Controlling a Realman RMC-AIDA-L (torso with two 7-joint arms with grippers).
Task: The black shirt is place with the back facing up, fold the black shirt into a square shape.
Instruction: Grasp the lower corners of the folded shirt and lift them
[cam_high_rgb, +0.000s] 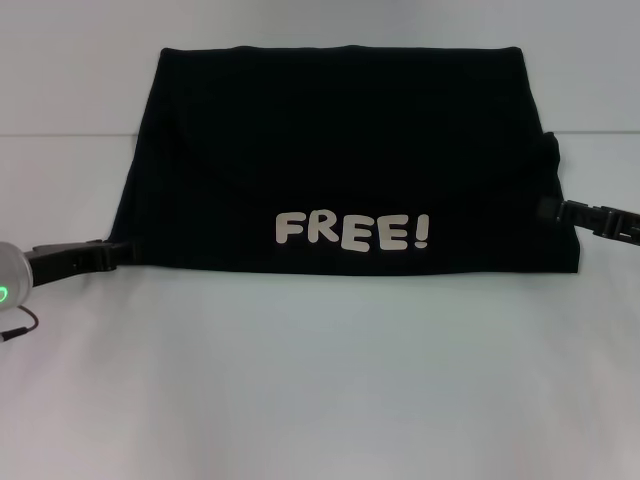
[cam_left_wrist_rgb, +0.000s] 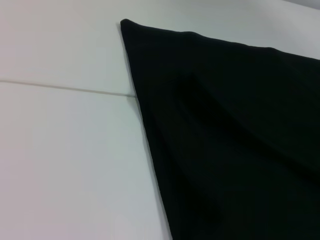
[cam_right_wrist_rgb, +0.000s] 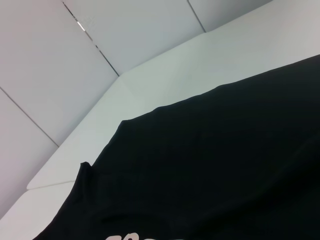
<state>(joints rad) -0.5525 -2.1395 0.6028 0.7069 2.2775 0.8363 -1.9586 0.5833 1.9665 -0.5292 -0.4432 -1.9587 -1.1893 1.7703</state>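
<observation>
– Where are the pincers?

– Left pincer at the shirt's near left corner, right pincer at its right edge; spread or pinching, I cannot tell

– And the shirt?

– Flat on the white surface, already doubled into a wide band. I'd judge the side folds come next: each end carried inward, evenly, to square it

– Any writing?

– "FREE!" in pale letters near the front edge

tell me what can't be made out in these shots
- Left gripper: fingertips blend into the black shirt in the head view; its wrist view shows none.
- Right gripper: tip lost against the cloth.
- Shirt's sleeves and neckline: folded away.
- FREE! print: cut by the right wrist view's edge.
</observation>
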